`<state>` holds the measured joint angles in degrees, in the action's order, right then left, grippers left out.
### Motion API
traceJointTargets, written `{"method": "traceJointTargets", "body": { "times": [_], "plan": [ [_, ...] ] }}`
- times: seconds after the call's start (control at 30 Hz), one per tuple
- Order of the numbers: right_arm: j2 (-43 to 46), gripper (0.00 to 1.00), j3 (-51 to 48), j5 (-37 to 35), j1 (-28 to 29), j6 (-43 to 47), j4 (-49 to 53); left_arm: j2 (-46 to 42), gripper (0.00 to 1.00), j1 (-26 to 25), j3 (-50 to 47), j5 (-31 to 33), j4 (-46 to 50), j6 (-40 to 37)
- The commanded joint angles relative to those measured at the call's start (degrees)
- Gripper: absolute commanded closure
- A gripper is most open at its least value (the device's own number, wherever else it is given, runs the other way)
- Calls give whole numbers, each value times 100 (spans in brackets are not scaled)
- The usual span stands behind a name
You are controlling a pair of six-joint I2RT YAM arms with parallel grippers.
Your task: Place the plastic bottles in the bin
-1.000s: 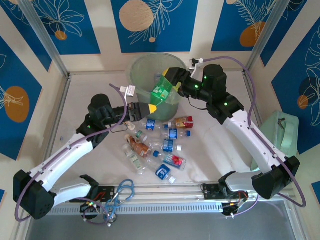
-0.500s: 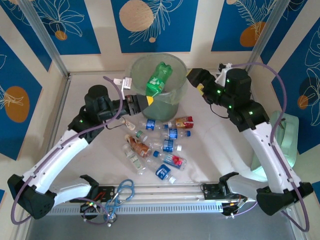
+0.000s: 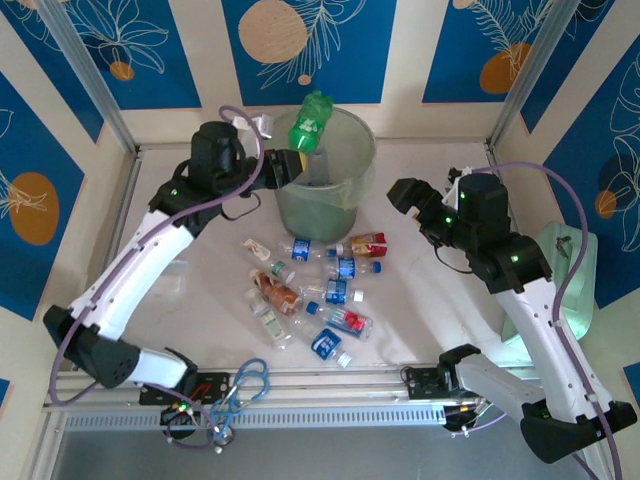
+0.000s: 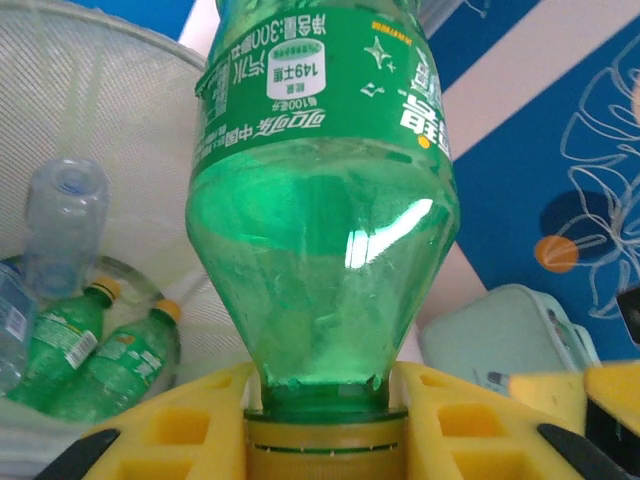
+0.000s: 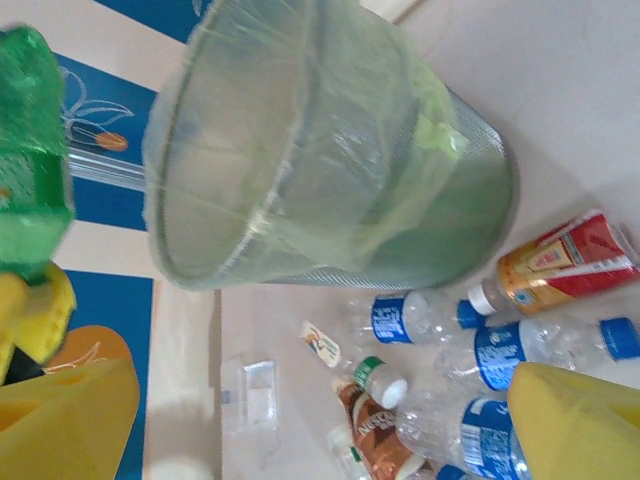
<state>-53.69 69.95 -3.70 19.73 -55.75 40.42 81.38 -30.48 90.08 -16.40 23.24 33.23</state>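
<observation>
My left gripper [image 3: 298, 153] is shut on the capped neck of a green plastic bottle [image 3: 311, 118], holding it base-up over the rim of the bin [image 3: 345, 200]. In the left wrist view the yellow fingers [image 4: 170, 430] flank the bottle [image 4: 320, 200]; the gripper [image 4: 325, 425] hangs above the bin [image 4: 110, 110], where green bottles [image 4: 70, 340] and a clear one [image 4: 60, 215] lie. My right gripper [image 3: 402, 193] is open and empty, right of the bin. Its view, with the gripper [image 5: 320, 420] over the table, shows the bin [image 5: 330, 150] and loose bottles [image 5: 420, 315].
Several bottles [image 3: 325, 290] lie scattered on the table in front of the bin, one red-labelled [image 5: 560, 260], one brown [image 5: 375, 430]. A mint-green lidded box [image 3: 572, 280] sits at the right edge. A coiled blue cord lies by the front rail.
The right gripper opened, let go of the green bottle and drew back to the right. The left arm moved the bottle further back over the bin.
</observation>
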Motion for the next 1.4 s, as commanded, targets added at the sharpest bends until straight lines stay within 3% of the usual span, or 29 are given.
{"method": "traceJointTargets", "body": {
  "times": [0.0, 0.3, 0.6, 0.97, 1.1, 1.27, 1.37],
  "plan": [
    [179, 5, -124, -60, -26, -80, 167, 303, 70, 130, 583, 173, 366, -215],
    [374, 5, -341, -124, -21, -125, 263, 1145, 70, 145, 1229, 318, 732, -234],
    [459, 5, -419, -175, -56, -110, 433, 1556, 71, 139, 1410, 887, 1128, -271],
    [465, 5, -509, -157, -113, -177, 453, 2133, 71, 139, 1939, 1129, 1492, -353],
    [460, 5, -489, -157, -135, -168, 476, 2245, 61, 138, 2040, 1096, 1570, -336],
    [452, 5, -443, -140, -162, -154, 485, 2153, 37, 121, 1934, 1172, 1459, -335],
    [427, 5, -417, -127, -170, -142, 494, 2103, 33, 121, 1959, 1168, 1420, -310]
  ]
}}
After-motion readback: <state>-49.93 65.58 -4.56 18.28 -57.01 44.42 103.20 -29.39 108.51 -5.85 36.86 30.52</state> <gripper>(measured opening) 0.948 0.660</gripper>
